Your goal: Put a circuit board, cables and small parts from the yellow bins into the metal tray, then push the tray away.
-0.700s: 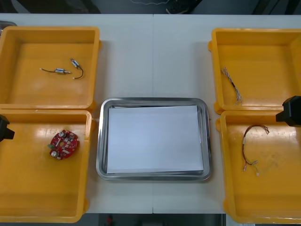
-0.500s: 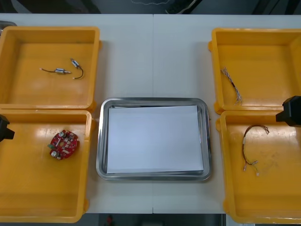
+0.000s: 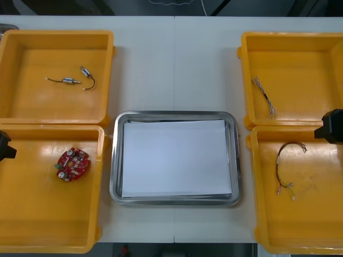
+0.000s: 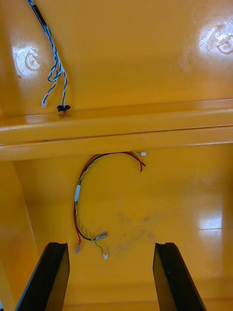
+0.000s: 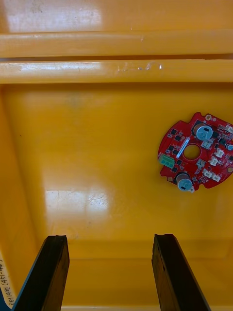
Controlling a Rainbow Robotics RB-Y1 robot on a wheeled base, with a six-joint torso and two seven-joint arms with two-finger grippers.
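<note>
White bench (image 3: 177, 64) with four yellow bins (image 3: 109, 80) flanking the unloaded metal tray (image 3: 114, 160). Left hand (image 5: 109, 239), fingers (image 5: 53, 272) apart, hovers left of the circuit board (image 5: 196, 151), which lies beyond one finger's line; right hand (image 4: 109, 245), also spread, over the red and yellow cable (image 4: 80, 194). Risk: descending uncentred would knock the board aside.

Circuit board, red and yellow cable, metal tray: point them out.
circuit board (image 3: 72, 164), front view, disc's middle.
red and yellow cable (image 4: 76, 193), right wrist view, white sleeve.
metal tray (image 3: 174, 114), front view, far rim.
</note>
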